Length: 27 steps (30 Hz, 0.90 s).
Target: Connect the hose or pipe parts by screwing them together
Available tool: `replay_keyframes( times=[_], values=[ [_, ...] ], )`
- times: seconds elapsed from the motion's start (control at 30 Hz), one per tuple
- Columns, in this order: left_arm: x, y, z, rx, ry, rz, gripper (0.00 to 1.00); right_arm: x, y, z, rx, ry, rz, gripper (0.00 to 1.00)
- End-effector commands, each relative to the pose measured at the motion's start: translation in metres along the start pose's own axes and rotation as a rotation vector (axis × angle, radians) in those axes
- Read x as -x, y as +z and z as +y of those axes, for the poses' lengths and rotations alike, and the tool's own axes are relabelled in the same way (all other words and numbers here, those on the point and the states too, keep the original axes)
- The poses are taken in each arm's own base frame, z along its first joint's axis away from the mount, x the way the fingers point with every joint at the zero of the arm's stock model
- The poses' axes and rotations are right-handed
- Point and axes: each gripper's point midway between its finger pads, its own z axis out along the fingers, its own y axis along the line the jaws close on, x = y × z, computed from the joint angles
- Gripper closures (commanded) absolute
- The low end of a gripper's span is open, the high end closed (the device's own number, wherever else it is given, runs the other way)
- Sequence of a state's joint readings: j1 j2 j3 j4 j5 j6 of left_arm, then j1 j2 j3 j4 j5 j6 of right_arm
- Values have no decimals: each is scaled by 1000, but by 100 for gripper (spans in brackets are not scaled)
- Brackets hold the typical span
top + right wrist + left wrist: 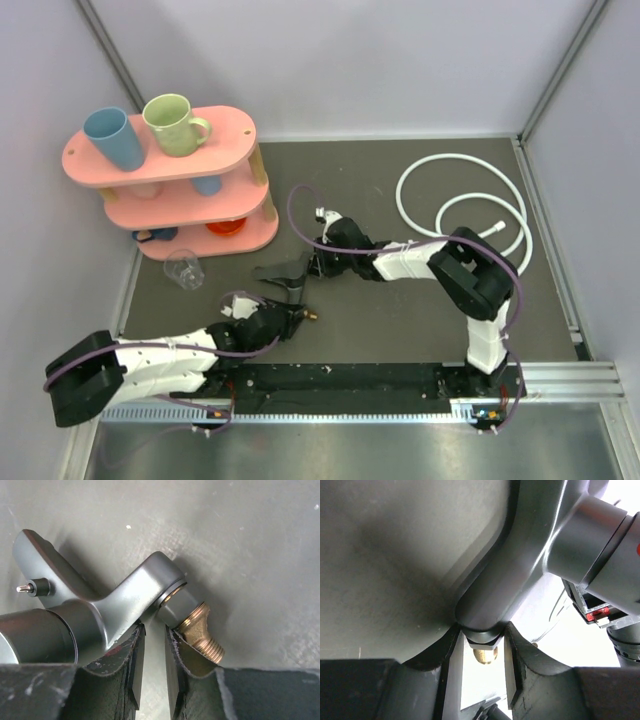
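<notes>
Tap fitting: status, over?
Left gripper shut on black fitting, brass end. Right gripper at its fork, grip unclear. White hose lying apart, unconnected.

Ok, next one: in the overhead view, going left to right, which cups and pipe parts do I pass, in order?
blue cup → green mug → black tap fitting → white hose

hose (455,157): white, looped, far right | fitting (135,592): black Y, brass ends, centre

White hose (455,157), black tap fitting (125,600), brass ends (202,635), pink shelf (225,140)
</notes>
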State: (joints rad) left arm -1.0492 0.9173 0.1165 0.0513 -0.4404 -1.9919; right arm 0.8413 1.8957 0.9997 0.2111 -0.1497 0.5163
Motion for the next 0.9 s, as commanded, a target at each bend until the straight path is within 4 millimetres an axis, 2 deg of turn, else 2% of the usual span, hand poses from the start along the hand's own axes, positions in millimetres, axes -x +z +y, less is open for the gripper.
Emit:
replay_keyframes(
  times=[0.0, 0.07, 0.13, 0.17, 0.23, 0.27, 0.3, 0.37, 0.4, 0.43, 0.47, 0.5, 0.53, 0.63, 0.67, 0.73, 0.77, 0.83, 0.87],
  values=[
    [5, 1, -17, -52, -89, -46, 100, 20, 11, 10, 38, -22, -21, 77],
    [8, 2, -15, -47, -107, -61, 100, 21, 3, 8, 9, -24, -14, 76],
    [11, 2, -14, -49, -128, -72, 100, 14, -9, -4, -43, 6, 13, 74],
    [14, 2, -12, -44, -131, -82, 100, 23, -20, 0, -29, 14, -11, 72],
    [17, 3, -10, -46, -152, -93, 100, 15, -36, -11, -35, 65, 2, 68],
    [17, 2, -11, -49, -157, -94, 100, 23, -51, -10, -31, 75, -22, 66],
    [18, 2, -12, -53, -161, -99, 100, 16, -59, -18, -53, 91, -11, 65],
    [19, 1, -14, -64, -163, -100, 100, 25, -77, -35, -101, 121, -41, 60],
    [19, 1, -15, -68, -161, -103, 100, 33, -94, -36, -100, 119, -85, 55],
    [20, 1, -16, -71, -160, -104, 100, 49, -106, -53, -141, 143, -143, 53],
    [20, 0, -16, -73, -160, -104, 100, 46, -117, -65, -189, 165, -136, 49],
    [20, 1, -13, -66, -163, -105, 100, 62, -136, -73, -221, 179, -195, 43],
    [20, 1, -12, -64, -165, -103, 100, 74, -153, -108, -346, 226, -250, 40],
    [18, 1, -11, -60, -154, -91, 100, 89, -203, -173, -614, 359, -334, 30],
    [17, 0, -12, -59, -145, -88, 100, 92, -230, -209, -710, 447, -369, 29],
    [12, -1, -13, -51, -127, -66, 100, 93, -255, -245, -789, 587, -421, 28],
    [11, -1, -13, -50, -125, -60, 100, 93, -279, -273, -848, 687, -465, 28],
    [9, -3, -17, -62, -121, -50, 100, 83, -290, -302, -885, 832, -472, 31],
    [9, -3, -18, -67, -115, -55, 100, 84, -306, -320, -919, 889, -505, 32]
  ],
)
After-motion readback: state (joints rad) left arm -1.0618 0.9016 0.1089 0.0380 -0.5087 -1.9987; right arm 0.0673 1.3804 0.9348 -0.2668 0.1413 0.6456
